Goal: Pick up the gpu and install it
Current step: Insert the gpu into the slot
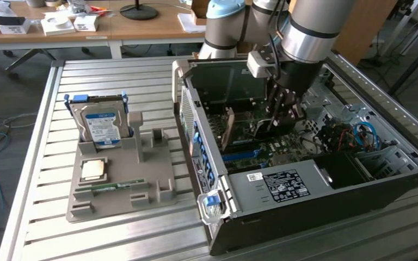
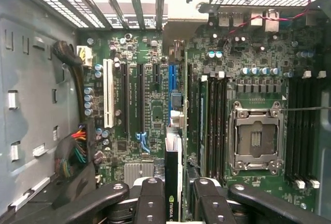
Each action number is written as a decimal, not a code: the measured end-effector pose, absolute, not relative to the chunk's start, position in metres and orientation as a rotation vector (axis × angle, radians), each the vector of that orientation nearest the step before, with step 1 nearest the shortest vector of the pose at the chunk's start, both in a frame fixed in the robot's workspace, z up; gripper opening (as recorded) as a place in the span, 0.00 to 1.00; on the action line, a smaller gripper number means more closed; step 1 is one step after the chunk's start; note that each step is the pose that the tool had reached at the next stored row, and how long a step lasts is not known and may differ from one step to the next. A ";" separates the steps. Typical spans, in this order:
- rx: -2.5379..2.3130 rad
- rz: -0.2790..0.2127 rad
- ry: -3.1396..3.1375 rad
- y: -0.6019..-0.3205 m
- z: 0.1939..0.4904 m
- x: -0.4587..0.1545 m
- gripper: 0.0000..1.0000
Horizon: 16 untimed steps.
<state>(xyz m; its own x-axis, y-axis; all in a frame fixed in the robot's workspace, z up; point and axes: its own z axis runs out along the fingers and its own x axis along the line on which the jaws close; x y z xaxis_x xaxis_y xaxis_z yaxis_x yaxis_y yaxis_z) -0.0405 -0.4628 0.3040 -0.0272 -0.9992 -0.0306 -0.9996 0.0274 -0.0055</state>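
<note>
Gripper point(image 2: 176, 185) fingers point(image 2: 150, 200) clamped on gpu point(image 2: 172, 206), card edge-on between them, in line with blue slot point(image 2: 172, 79) on motherboard point(image 2: 145, 125). Exterior view: gripper point(image 1: 278, 122) inside open case point(image 1: 303, 223), upper right of centre.

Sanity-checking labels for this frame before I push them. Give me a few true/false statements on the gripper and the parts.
1. The gripper is shut on the gpu, held edge-on above the motherboard. True.
2. The hard drive is mounted inside the PC case. False: it stands upright in the grey holder on the table, at the exterior view's left of the case.
3. The case's side is closed. False: it is open and the motherboard is exposed.
4. The green memory stick lies on the grey holder. True.
5. A cooler covers the CPU socket. False: the socket is bare.
</note>
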 end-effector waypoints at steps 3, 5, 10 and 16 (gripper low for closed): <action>-2.173 0.027 2.233 -0.463 0.300 -0.041 0.26; -2.173 0.027 2.233 -0.463 0.298 -0.042 0.26; -2.173 0.027 2.233 -0.463 0.298 -0.042 0.26; -2.173 0.027 2.233 -0.463 0.295 -0.046 0.26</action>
